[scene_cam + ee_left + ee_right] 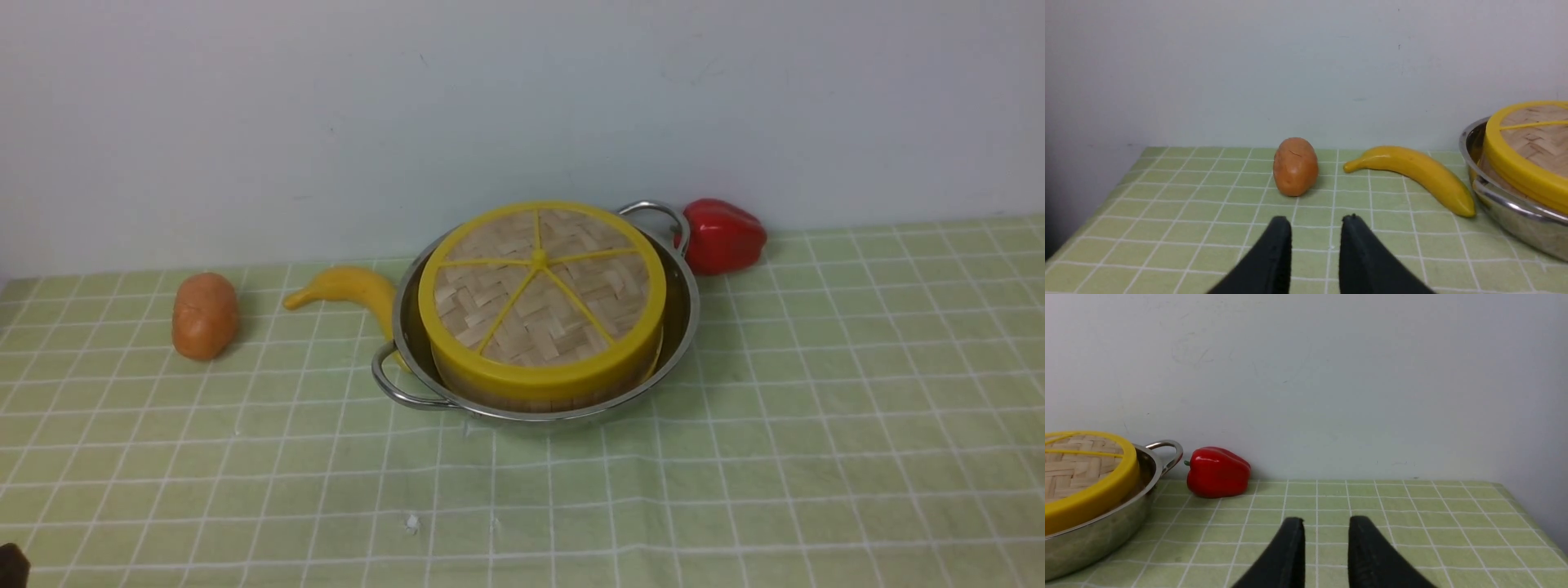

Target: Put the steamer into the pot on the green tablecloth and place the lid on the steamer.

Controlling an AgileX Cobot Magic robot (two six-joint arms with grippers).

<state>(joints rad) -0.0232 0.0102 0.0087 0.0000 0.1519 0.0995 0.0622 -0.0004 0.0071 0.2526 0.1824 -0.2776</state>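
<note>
The pot (687, 327) stands on the green tablecloth (816, 425) at the middle back. The steamer (539, 400) sits inside it; only a strip of its bamboo wall shows, and its contents are hidden. The lid (539, 286) lies flat on the steamer, slightly tilted. My left gripper (1315, 220) hovers high over the cloth, well to the left of the pot (1515, 208), with its jaws apart and empty. My right gripper (1327, 520) hovers over the cloth to the right of the pot (1106, 535), with its jaws apart and empty.
An orange-brown potato (204, 316) lies at the left. A yellow banana (351, 290) touches the pot's left side. A red bell pepper (722, 235) lies behind the pot's right handle by the wall. The cloth's right edge (1535, 522) drops off.
</note>
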